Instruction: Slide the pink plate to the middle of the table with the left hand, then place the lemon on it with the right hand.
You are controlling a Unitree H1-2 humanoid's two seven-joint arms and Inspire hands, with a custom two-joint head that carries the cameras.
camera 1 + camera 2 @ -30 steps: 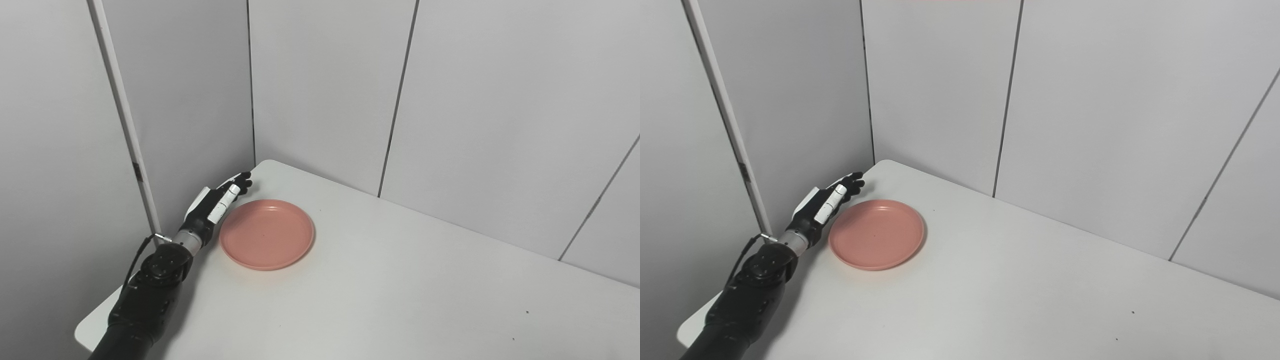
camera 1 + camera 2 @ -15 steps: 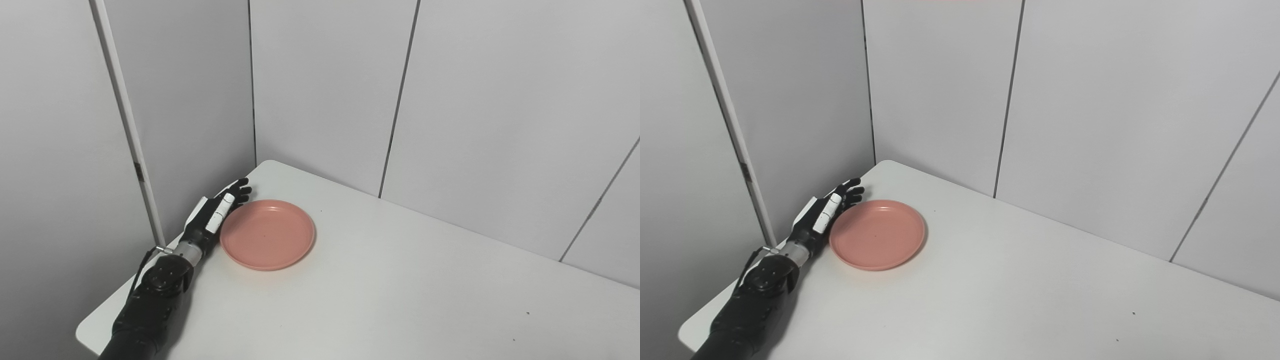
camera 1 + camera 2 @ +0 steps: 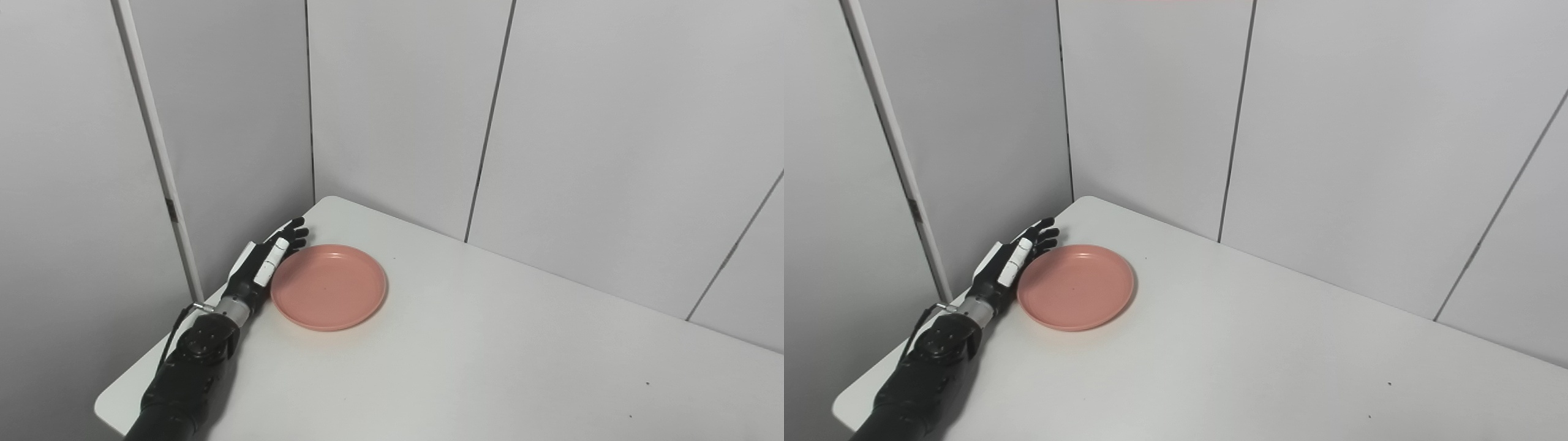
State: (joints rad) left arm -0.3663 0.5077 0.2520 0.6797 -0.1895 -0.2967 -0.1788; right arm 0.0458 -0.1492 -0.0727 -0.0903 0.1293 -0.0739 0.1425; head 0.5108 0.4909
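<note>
A round pink plate (image 3: 329,286) lies flat near the far left corner of the white table (image 3: 490,367). My left hand (image 3: 262,260) rests low on the table against the plate's left rim, open, fingers stretched out toward the corner and holding nothing. The same hand (image 3: 1009,260) and pink plate (image 3: 1075,286) show in the right eye view. No lemon is in view. My right hand is out of both views.
Grey panel walls (image 3: 398,110) close in the table's far and left sides, meeting just behind the hand. The table's left front corner (image 3: 107,407) shows to the left of my forearm. Bare tabletop stretches to the right of the plate.
My left hand has dropped lower onto the table beside the plate's left rim. The plate has hardly shifted. The view has moved a touch.
</note>
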